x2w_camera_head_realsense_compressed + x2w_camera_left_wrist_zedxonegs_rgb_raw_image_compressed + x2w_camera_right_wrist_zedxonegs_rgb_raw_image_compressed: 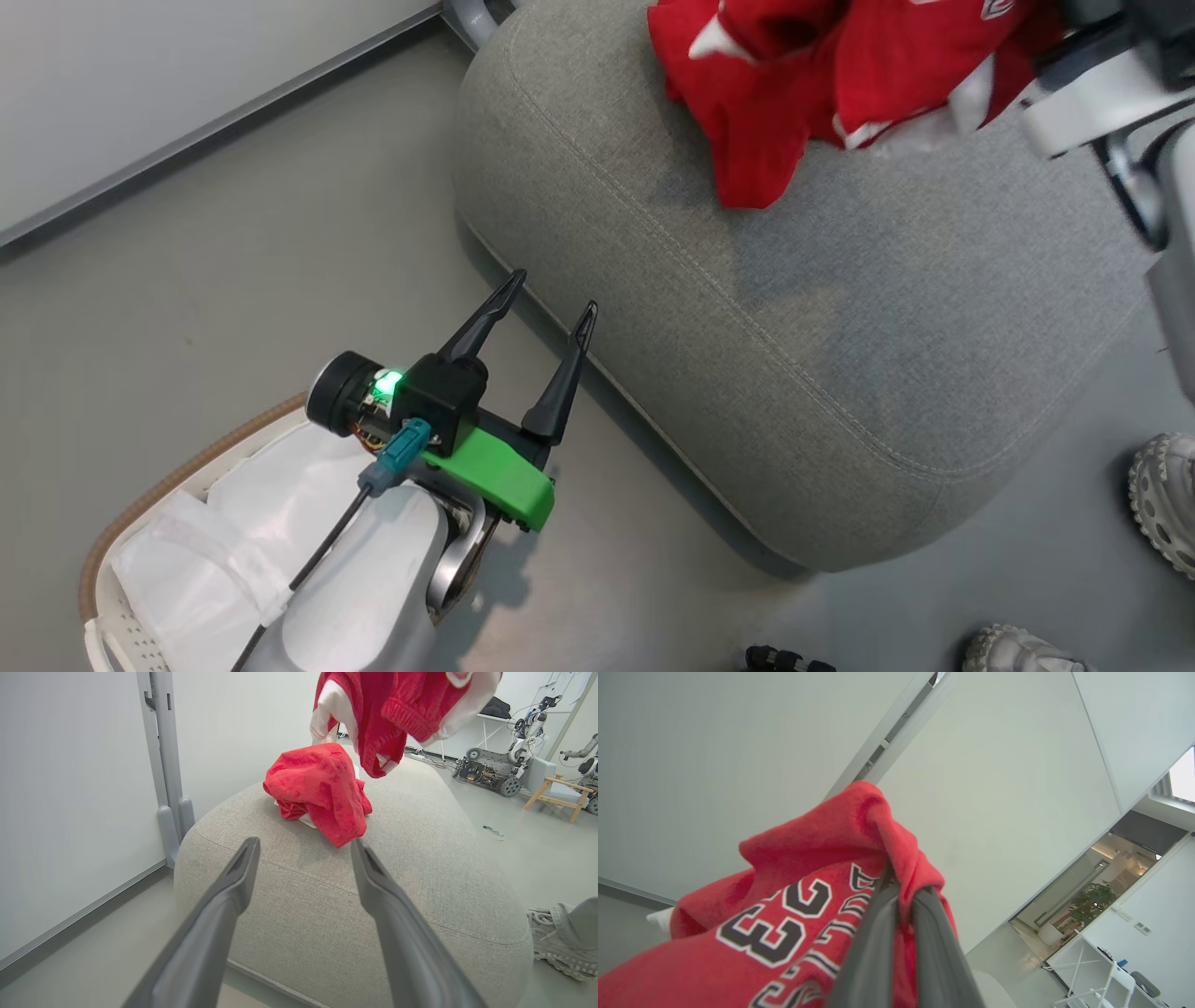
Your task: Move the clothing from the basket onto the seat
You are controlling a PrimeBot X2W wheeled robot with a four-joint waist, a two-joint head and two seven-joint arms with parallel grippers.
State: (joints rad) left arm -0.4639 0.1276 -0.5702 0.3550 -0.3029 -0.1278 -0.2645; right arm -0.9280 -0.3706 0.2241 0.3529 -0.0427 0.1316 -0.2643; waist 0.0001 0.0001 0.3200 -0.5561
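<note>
Left gripper (554,291) spread wide and empty beside basket (87,583); right gripper (903,886) clamped on red "23" jersey (784,914) hanging over grey seat (840,327), second red garment (322,793) heaped on it

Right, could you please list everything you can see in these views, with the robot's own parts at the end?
Grey fabric sofa cushion: one, grey, on the floor.
Crumpled soft red garment: one, red, lying on the cushion.
Red garment printed 23: one, red with white trim, hanging above the cushion.
Oval white plastic basket: one, white with brown woven rim, on the floor.
White liner sheet: one, white, inside the basket.
Person's sneakers: two, pale grey, on the floor beside the cushion.
Wheeled robot: one, dark, far background.
Left gripper: one, dark fingers, open, between basket and cushion.
Right gripper: one, dark fingers, shut on the garment printed 23.
</note>
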